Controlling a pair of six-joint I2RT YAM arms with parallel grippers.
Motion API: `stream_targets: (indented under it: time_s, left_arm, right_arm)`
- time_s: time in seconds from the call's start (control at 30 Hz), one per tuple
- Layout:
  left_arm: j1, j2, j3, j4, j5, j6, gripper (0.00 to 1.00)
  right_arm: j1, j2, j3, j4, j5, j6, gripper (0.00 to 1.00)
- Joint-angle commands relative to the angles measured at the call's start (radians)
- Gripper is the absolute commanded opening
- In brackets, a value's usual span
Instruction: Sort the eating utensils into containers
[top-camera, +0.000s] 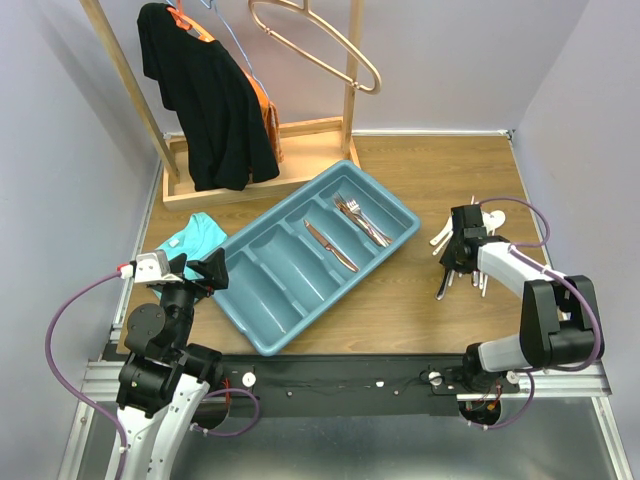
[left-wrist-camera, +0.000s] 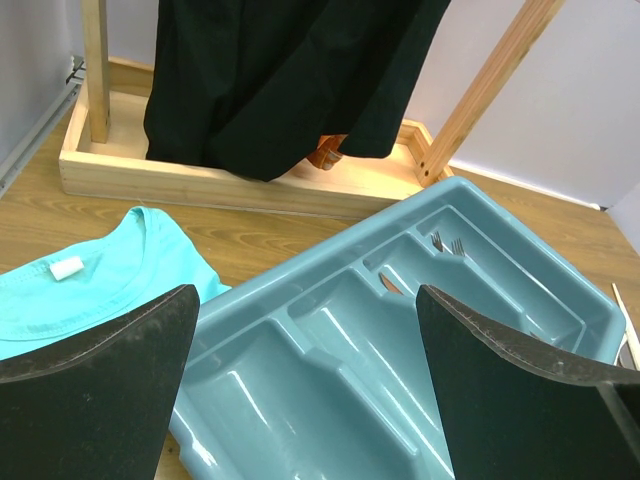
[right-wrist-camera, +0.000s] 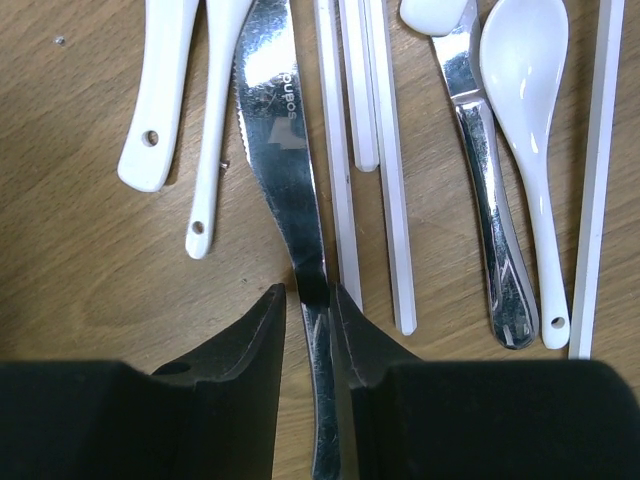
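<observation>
**Right claw around a knife's neck**

Right wrist view: the right claw (right-wrist-camera: 312, 295) stands narrow, its black fingers (right-wrist-camera: 250, 340) on either side of the neck of a silver knife (right-wrist-camera: 275, 120). Pale chopsticks (right-wrist-camera: 390, 180) lie just beside. Stiff, slick and lying flat, the knife probably suits an edge pinch.

Left wrist view: the left claw (left-wrist-camera: 308, 295) gapes wide and empty above the teal tray (left-wrist-camera: 330, 400).

Top view: the knife lies on the tabletop (top-camera: 400, 300), right of the tray.
</observation>
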Motion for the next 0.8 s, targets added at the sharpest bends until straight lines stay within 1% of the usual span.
stream_targets:
  time_s: [0.0, 0.17, 0.27, 0.4, 0.47, 0.5, 0.57, 0.63, 0.77]
  left_arm:
    - [0.001, -0.013, 0.005, -0.001, 0.013, 0.005, 0.99]
    - [0.001, -0.013, 0.005, 0.001, 0.013, 0.005, 0.99]
    - [0.001, -0.022, 0.005, 0.001, 0.012, 0.005, 0.99]
    - [0.001, -0.033, 0.004, 0.002, 0.01, 0.005, 0.99]
    - [0.001, -0.037, 0.004, 0.002, 0.01, 0.007, 0.99]
    - [0.001, -0.039, 0.004, 0.002, 0.01, 0.007, 0.99]
    - [0.001, -0.039, 0.002, 0.002, 0.01, 0.005, 0.99]
    - [0.0, -0.068, 0.002, 0.004, 0.01, 0.008, 0.99]
    - [-0.005, -0.08, 0.002, 0.002, 0.007, 0.008, 0.99]
  right_arm:
    - [-0.006, 0.036, -0.017, -0.015, 0.008, -0.002, 0.33]
    - [-0.008, 0.065, -0.029, -0.039, -0.009, 0.012, 0.34]
    - [-0.009, 0.07, -0.034, -0.047, -0.023, 0.023, 0.33]
    - [-0.011, 0.053, -0.045, -0.077, -0.047, 0.052, 0.23]
    - [-0.011, 0.036, -0.06, -0.097, -0.07, 0.086, 0.21]
    - [-0.011, 0.028, -0.066, -0.102, -0.106, 0.098, 0.19]
    - [-0.011, -0.004, -0.098, -0.11, -0.147, 0.138, 0.19]
    - [-0.012, -0.031, -0.124, -0.114, -0.204, 0.167, 0.15]
    - [-0.009, -0.094, -0.201, -0.131, -0.264, 0.207, 0.09]
